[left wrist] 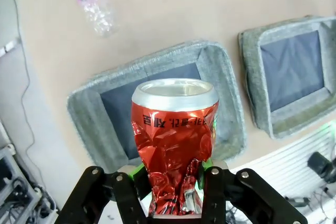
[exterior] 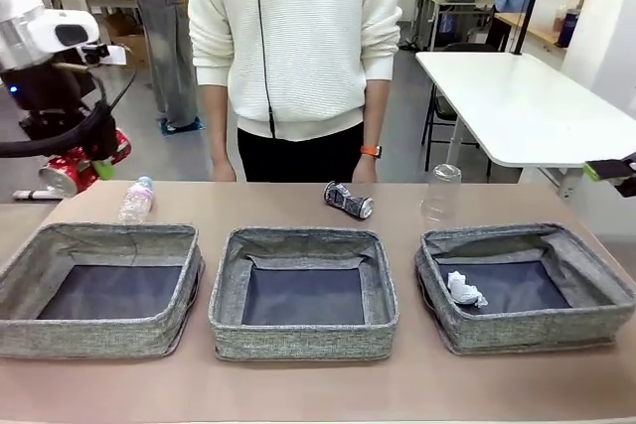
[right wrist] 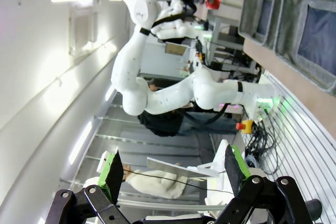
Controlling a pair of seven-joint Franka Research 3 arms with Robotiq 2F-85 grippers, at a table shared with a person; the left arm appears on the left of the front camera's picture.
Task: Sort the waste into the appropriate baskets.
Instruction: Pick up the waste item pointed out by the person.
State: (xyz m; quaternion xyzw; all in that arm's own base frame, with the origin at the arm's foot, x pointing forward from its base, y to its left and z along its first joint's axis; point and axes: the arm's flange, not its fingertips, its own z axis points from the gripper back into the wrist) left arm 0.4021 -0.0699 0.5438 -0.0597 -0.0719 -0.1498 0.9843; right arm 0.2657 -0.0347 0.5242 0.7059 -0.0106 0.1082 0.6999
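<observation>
My left gripper (left wrist: pixel 173 176) is clamped on the crushed red can (left wrist: pixel 173 145). Its green pads press the crumpled lower half from both sides, so the jaws stand partly closed, and the silver top points away from the wrist. From the front I see that gripper (exterior: pixel 96 158) and the can (exterior: pixel 76 174) raised above the table, well to the left of the middle basket (exterior: pixel 303 238) and on the left basket's side. Down the wrist camera, the left basket (left wrist: pixel 89 98) lies below the can.

My right gripper (right wrist: pixel 173 171) has its fingers (right wrist: pixel 111 174) spread wide with nothing between them. It sits (exterior: pixel 614 172) far to the right of the middle basket, off the table's edge.

Behind the middle basket lies the crushed black-and-silver printed can (exterior: pixel 349 200). The clear plastic bottle (exterior: pixel 136 200) lies to its left, and the clear plastic cup (exterior: pixel 442 193) stands to its right. The crumpled white paper wad (exterior: pixel 465 290) rests in the right basket (exterior: pixel 527 235), next over from the middle one.
</observation>
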